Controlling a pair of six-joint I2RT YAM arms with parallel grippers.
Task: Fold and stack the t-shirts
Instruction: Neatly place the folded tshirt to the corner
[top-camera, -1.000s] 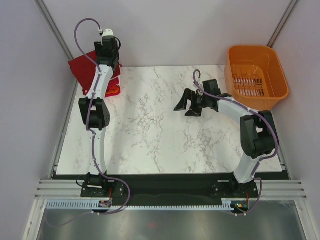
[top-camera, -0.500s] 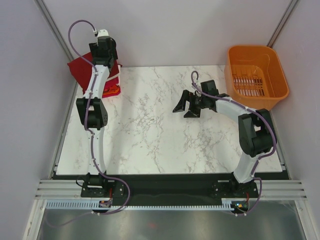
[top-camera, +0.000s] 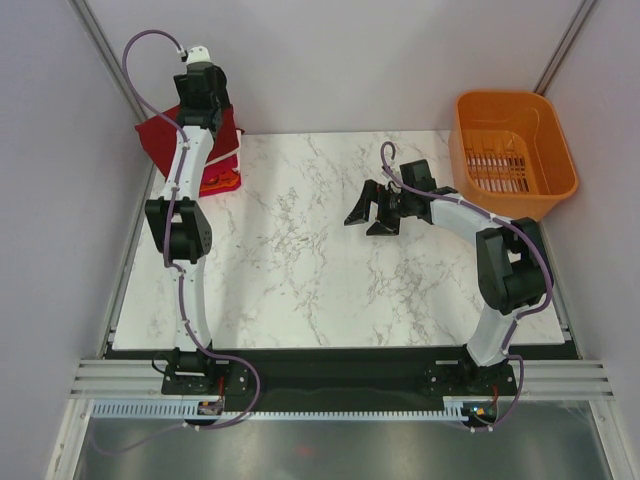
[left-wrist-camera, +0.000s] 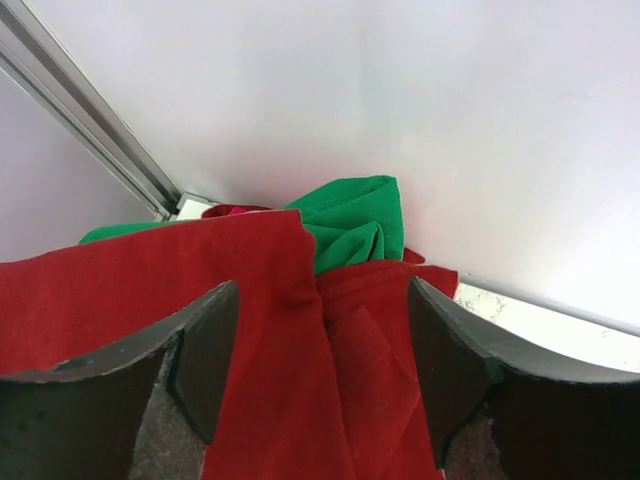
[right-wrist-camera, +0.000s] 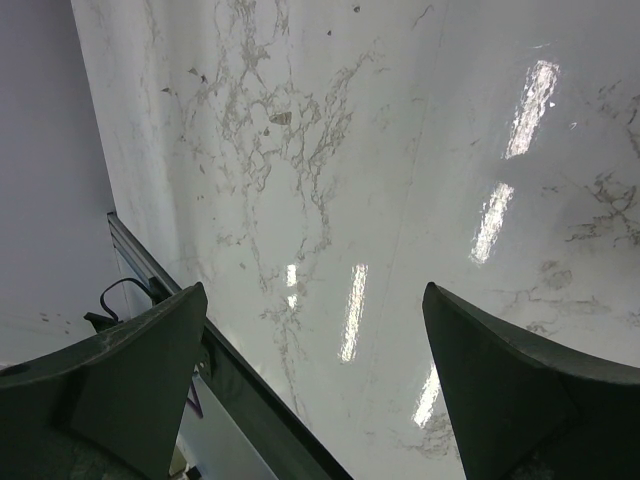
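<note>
The dark red t-shirt (top-camera: 158, 134) lies on the stack in the table's far left corner, with pink-red and orange folded shirts (top-camera: 224, 180) showing under it. My left gripper (top-camera: 205, 102) hangs over this stack, open. In the left wrist view its jaws (left-wrist-camera: 320, 370) stand wide apart above the dark red cloth (left-wrist-camera: 270, 350), holding nothing, and a green shirt (left-wrist-camera: 355, 215) bunches against the back wall. My right gripper (top-camera: 371, 213) is open and empty over the middle of the table, and also shows in the right wrist view (right-wrist-camera: 315, 380).
An orange plastic basket (top-camera: 512, 150) stands at the far right corner. The marble tabletop (top-camera: 300, 260) lies between the arms. White walls close in behind and to the left of the stack. The right wrist view shows the table's edge rail (right-wrist-camera: 240, 390).
My left arm has reached farther back and left over the red stack. My right gripper has stayed in place and stays open.
</note>
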